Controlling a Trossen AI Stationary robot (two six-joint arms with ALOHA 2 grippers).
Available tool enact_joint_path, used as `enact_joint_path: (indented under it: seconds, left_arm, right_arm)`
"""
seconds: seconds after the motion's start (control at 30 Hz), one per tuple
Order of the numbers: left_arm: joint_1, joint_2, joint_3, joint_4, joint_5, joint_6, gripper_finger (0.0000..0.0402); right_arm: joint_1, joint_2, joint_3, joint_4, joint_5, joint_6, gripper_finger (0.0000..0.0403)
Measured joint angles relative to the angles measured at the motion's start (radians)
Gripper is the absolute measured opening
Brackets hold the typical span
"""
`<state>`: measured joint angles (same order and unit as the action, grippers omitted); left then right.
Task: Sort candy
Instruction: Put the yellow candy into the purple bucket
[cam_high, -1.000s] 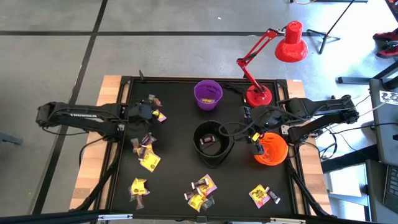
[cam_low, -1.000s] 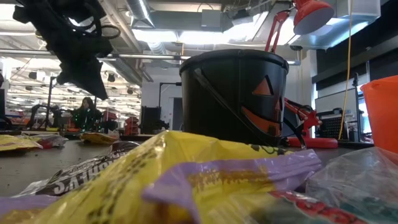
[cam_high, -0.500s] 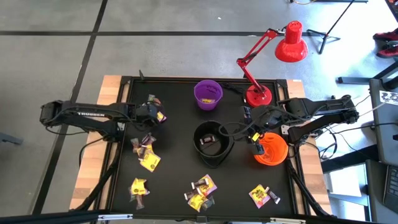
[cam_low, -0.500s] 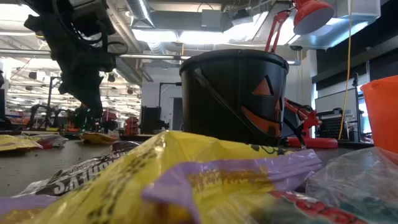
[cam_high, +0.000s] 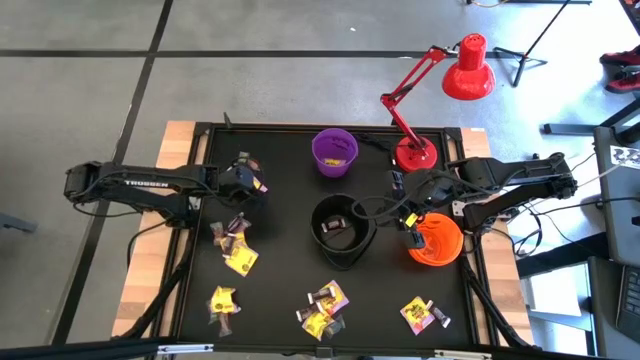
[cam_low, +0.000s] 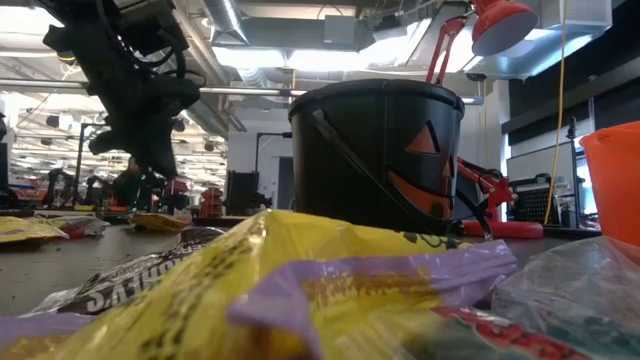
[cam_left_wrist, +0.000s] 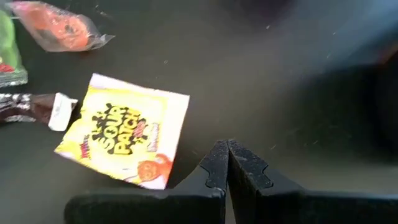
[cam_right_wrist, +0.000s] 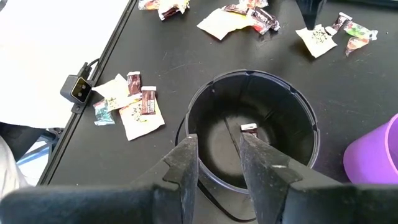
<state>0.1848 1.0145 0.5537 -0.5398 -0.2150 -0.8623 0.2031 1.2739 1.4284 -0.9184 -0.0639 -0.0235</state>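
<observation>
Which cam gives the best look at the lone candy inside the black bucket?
Right wrist view: it looks straight down into the black bucket, with the candy plain on its floor. High view shows it only as a small speck. Low view sees just the bucket's outside wall; left wrist view misses it.

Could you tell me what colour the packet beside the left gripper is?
Yellow packet, clearest in the left wrist view.

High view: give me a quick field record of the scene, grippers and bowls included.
left gripper: shut, empty, over the candy at the table's left
right gripper: part open, empty, between black bowl and orange bowl
black bowl: centre, one brown piece inside
purple bowl: far side
orange bowl: right
loose candy: left and near edge
</observation>
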Motion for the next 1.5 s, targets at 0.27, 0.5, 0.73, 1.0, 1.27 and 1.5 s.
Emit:
enact_joint_path:
  seconds: [0.27, 0.5, 0.73, 1.0, 1.27, 1.5]
  left_arm:
    - [0.000, 0.000, 0.000, 0.008, -0.014, 0.000, 0.0000]
    - [0.000, 0.000, 0.000, 0.026, -0.111, 0.000, 0.0000]
    - [0.000, 0.000, 0.000, -0.014, -0.206, -0.147, 0.0000]
    - [0.000, 0.000, 0.000, -0.139, -0.177, -0.367, 0.0000]
    - [0.000, 0.000, -0.001, -0.184, -0.084, -0.439, 0.0000]
    - [0.000, 0.001, -0.001, -0.158, -0.084, -0.444, 0.0000]
  right_arm:
    - [0.000, 0.000, 0.000, 0.000, 0.000, 0.000, 0.0117]
    - [0.000, 0.000, 0.000, 0.000, 0.000, 0.000, 0.0117]
    - [0.000, 0.000, 0.000, 0.000, 0.000, 0.000, 0.0117]
    - [0.000, 0.000, 0.000, 0.000, 0.000, 0.000, 0.0117]
    - [0.000, 0.000, 0.000, 0.000, 0.000, 0.000, 0.0117]
    - [0.000, 0.000, 0.000, 0.000, 0.000, 0.000, 0.0117]
